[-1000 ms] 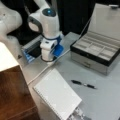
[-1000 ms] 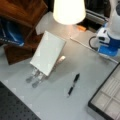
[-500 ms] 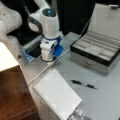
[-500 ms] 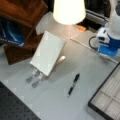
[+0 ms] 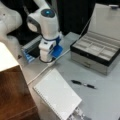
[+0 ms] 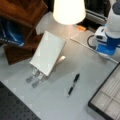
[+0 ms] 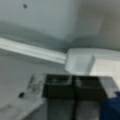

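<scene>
My gripper (image 7: pixel 72 86) is shut, its two dark fingertips pressed together with nothing between them. It hangs low over the grey table at a front view's left (image 5: pixel 48 60) and at a front view's right (image 6: pixel 105 53). Just ahead of the fingertips in the wrist view lie a white plug block (image 7: pixel 80 63) and a white cable (image 7: pixel 32 51). The cable (image 5: pixel 42 71) crosses the table under the hand. A white spiral notebook (image 5: pixel 57 96) and a black pen (image 5: pixel 83 84) lie apart from the gripper.
An open grey compartment case (image 5: pixel 75 46) stands at a front view's right. A lit lamp shade (image 6: pixel 68 10) hangs above the notebook (image 6: pixel 47 52). Wooden shelving (image 6: pixel 22 15) and a wooden block (image 5: pixel 12 90) border the table. Metal clips (image 6: pixel 33 78) stick out from under the notebook's edge.
</scene>
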Controlling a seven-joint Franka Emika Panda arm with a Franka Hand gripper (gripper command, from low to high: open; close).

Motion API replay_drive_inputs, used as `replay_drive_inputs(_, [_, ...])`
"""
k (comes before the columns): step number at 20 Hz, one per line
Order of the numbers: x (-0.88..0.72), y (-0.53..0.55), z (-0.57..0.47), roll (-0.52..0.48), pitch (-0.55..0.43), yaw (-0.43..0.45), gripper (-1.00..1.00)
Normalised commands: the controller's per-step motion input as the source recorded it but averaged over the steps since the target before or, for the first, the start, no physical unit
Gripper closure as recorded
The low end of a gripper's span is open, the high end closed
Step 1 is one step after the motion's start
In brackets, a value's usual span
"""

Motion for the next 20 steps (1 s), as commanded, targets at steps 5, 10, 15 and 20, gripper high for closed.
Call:
replay_drive_inputs(5, [-1.0,-0.31,-0.6,0.149,-0.65,-0.047,1.0])
replay_drive_inputs(10, [-1.0,-0.32,-0.59,0.173,-0.684,-0.038,1.0])
replay_drive_inputs(15, [-1.0,-0.31,-0.52,0.177,-0.688,-0.03,1.0])
replay_drive_inputs(20, [-1.0,-0.28,-0.51,0.182,-0.694,-0.029,1.0])
